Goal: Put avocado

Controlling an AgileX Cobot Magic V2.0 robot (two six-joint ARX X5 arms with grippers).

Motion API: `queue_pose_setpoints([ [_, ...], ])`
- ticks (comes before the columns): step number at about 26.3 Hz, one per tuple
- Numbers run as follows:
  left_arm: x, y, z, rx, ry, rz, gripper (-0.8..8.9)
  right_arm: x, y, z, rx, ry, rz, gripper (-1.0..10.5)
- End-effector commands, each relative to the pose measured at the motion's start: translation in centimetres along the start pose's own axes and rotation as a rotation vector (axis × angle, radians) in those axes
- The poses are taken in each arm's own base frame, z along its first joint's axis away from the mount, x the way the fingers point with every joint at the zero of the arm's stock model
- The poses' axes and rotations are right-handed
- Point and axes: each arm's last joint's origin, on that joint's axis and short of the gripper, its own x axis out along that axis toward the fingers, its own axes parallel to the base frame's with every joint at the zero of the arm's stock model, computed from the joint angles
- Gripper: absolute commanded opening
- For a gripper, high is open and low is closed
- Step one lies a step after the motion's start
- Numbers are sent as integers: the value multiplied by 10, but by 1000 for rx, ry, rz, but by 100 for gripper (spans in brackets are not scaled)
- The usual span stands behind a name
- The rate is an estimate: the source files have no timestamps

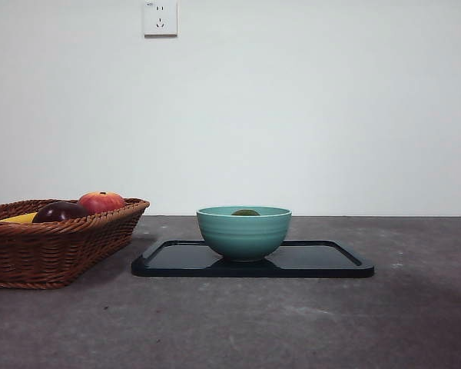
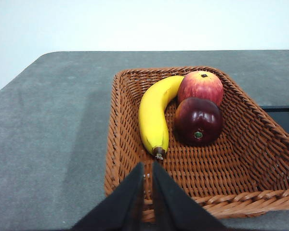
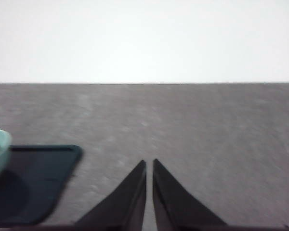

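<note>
Avocado (image 1: 246, 212) sat inside teal bowl (image 1: 243, 231) on black tray (image 1: 346, 261); left tool (image 2: 148, 166) and right tool (image 3: 149, 163) both clenched, empty.

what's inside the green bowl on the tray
Only a small dark-green top shows over the bowl's rim: the avocado. The bowl's wall hides the rest of it and anything else inside.

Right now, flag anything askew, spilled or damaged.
Nothing stands out. The bowl sits upright on the tray with the avocado inside; the fruit lies in the basket, unspilled.
</note>
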Motion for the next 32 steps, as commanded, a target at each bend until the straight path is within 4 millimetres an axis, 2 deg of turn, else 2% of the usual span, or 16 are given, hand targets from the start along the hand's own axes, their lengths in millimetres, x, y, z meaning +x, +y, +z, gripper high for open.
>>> queue_pose_setpoints([
  [1,2,0,-7,1,26,5,26,1,-4,-7,-10,-9,-36,19],
  [4,2,0,-7,1,26,5,26,2,-7,-17,-7,14,-57,19],
  [12,2,0,-7,1,26,5,26,-1,-11,-28,-46,120,-99,19],
  [32,2,0,-7,1,26,5,26,-1,-11,-26,-62,97,-99,19],
])
